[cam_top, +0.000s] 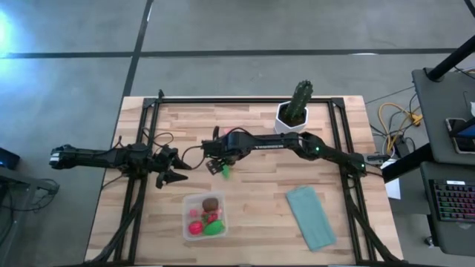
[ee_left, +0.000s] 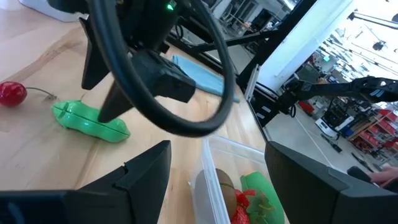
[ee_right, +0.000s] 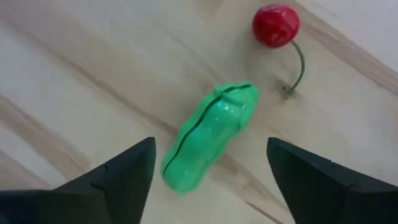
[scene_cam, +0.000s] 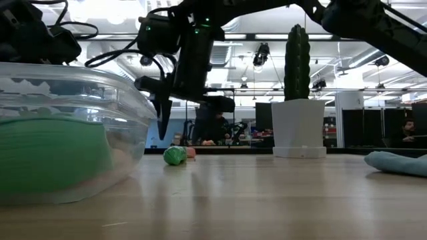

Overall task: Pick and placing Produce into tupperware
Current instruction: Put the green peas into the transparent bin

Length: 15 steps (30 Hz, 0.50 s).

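The right gripper (ee_right: 208,165) is hanging just above a green pod (ee_right: 210,137) on the table (cam_top: 260,196), with its fingers spread wide and nothing between them. The pod is lying flat on the wood, a little way from the tub (cam_top: 186,216), on the side toward the cactus (cam_top: 299,100). A red cherry (ee_right: 275,25) with a thin stem is lying near one end of the pod, not touching it.

The pod looks like a small plastic toy. It is probably very light and hard, with a smooth, shiny skin, so it could slip or pop out if it gets pinched near a round end. It is long and thin. The best place to take hold looks like the middle, with one finger on each long side. In the right wrist view the two fingers are sitting on either side of it, but the pod is lying at a slant between them, so a small turn of the wrist could help. It should not break easily.

The tub is clear and already holding several pieces: a brown round one, pink and red bits, and a green one. The left gripper (cam_top: 169,169) is waiting just beside the tub with its fingers apart, holding nothing.
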{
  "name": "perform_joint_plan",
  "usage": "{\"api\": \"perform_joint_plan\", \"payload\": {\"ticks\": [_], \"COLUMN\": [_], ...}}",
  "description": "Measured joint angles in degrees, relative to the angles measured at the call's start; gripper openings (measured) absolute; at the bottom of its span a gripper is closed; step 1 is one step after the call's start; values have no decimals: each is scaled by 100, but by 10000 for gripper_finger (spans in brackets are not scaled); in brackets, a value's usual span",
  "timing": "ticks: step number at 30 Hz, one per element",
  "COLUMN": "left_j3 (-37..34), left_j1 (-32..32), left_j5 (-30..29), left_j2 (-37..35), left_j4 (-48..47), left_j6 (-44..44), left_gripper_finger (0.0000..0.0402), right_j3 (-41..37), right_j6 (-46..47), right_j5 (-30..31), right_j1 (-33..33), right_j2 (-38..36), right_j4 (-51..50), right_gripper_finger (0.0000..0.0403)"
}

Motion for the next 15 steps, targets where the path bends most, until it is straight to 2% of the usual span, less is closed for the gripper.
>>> {"api": "perform_joint_plan", "payload": {"ticks": [6, 15], "left_j3": [0, 0], "left_j1": [0, 0], "left_j5": [-1, 0], "left_j2": [-2, -2], "left_j4": [0, -1], "left_j6": [0, -2], "left_gripper_finger": [246, 246], "right_j3": [-61, -538], "right_j6": [57, 471], "right_j5": [21, -31], "right_j1": [1, 0], "right_j2": [0, 7], "right_j4": [291, 449], "right_gripper_finger": [250, 258]}}
